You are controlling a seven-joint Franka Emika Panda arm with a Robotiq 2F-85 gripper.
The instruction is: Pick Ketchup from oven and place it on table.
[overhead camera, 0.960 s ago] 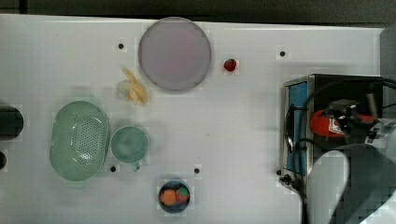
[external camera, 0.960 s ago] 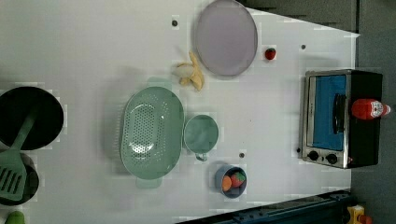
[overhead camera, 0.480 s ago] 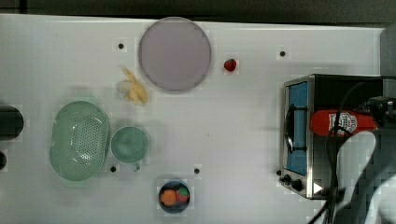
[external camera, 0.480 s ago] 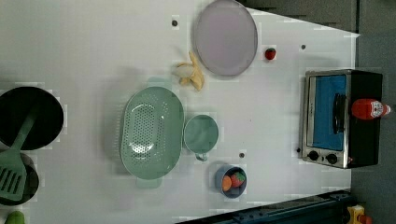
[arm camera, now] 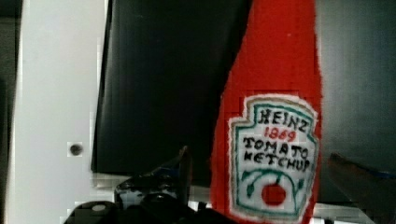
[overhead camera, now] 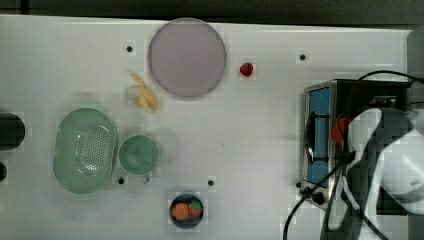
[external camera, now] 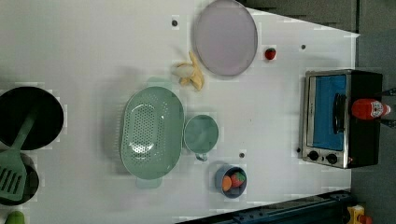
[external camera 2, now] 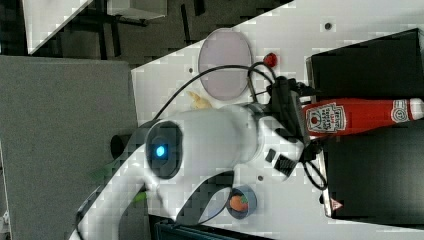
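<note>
The Ketchup (external camera: 369, 108), a red bottle with a white cap, lies on its side on top of the black oven (external camera: 327, 112) at the left view's right. In the top view my arm (overhead camera: 385, 150) covers most of the bottle, leaving a red sliver (overhead camera: 341, 129) above the oven (overhead camera: 320, 115). In the wrist view my gripper (arm camera: 258, 154) is open and straddles the Ketchup (arm camera: 275, 154) at the label. One dark finger (arm camera: 180, 163) sits on each side with a small gap. The right view shows the gripper (external camera 2: 292, 117) at the bottle's base (external camera 2: 325, 117). The white table (overhead camera: 250, 125) lies beside the oven.
On the table are a purple plate (overhead camera: 186, 57), a strawberry (overhead camera: 246, 69), a banana (overhead camera: 142, 95), a green colander (overhead camera: 85, 150), a green cup (overhead camera: 139, 155) and a small bowl of toy fruit (overhead camera: 186, 211). A black pan with a spatula (external camera: 28, 116) sits at the left view's left.
In the top view my arm has swung over the oven top and now hides most of the Ketchup, more of which showed half a second ago. The bottle has not moved.
</note>
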